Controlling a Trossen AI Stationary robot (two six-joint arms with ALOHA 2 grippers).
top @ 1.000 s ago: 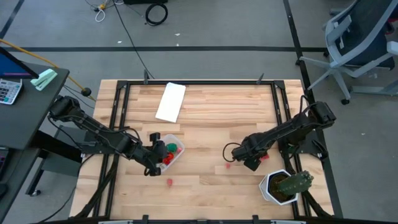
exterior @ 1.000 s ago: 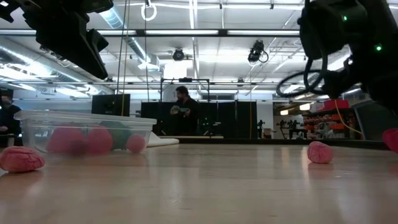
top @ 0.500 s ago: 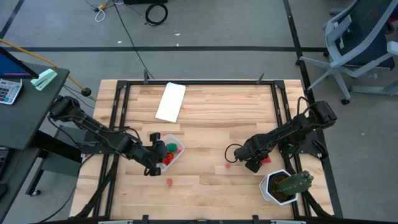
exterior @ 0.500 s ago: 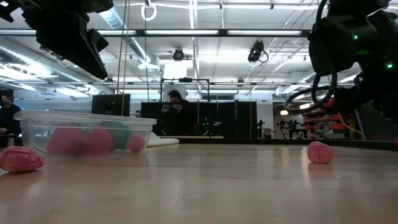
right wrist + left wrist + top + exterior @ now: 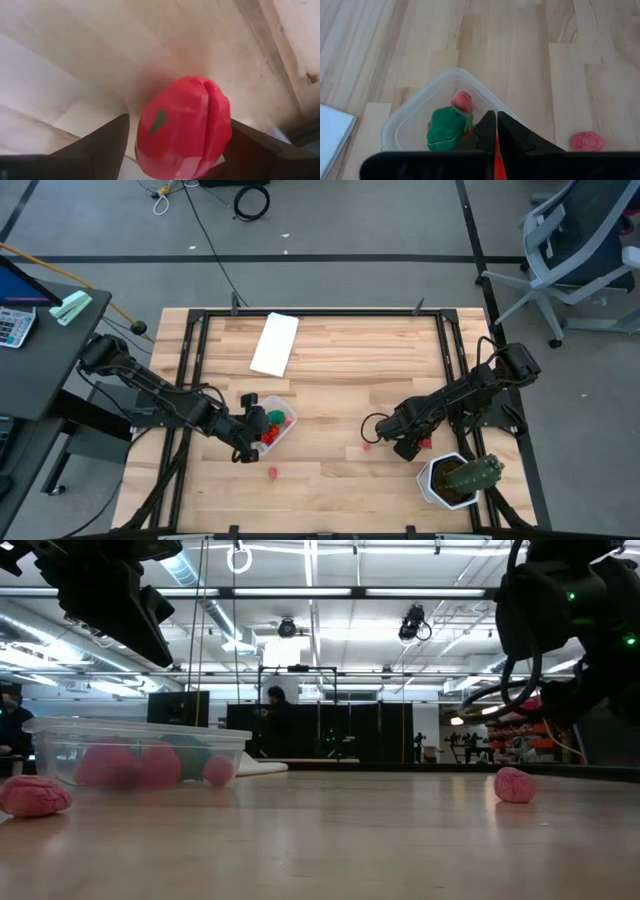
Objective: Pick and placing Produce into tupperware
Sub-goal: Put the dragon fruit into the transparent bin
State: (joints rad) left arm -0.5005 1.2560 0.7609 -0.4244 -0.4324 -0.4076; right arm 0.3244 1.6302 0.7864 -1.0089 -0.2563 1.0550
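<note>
Two dark arms reach in over the wooden table. The clear tupperware makes the handiest landmark, sitting left of the table's middle. Inside it lie a round green piece and several red and pink pieces, one pink one plain from the left wrist. The left end effector hangs right over the box, its two fingers pressed together with only a thin slit between them and nothing I can see held. Its dark bulk covers part of the box from above, so I cannot count what is in there.

Just outside the tupperware, on its near side, a small pink piece lies on the bare wood. Well to the right of the box is another pink piece, and beyond that the right end effector, fingers spread wide either side of a red piece with a small green mark; whether the fingers touch it I cannot tell.

A flat white panel lies beyond the tupperware. A green cactus in a white pot stands far right of it.
</note>
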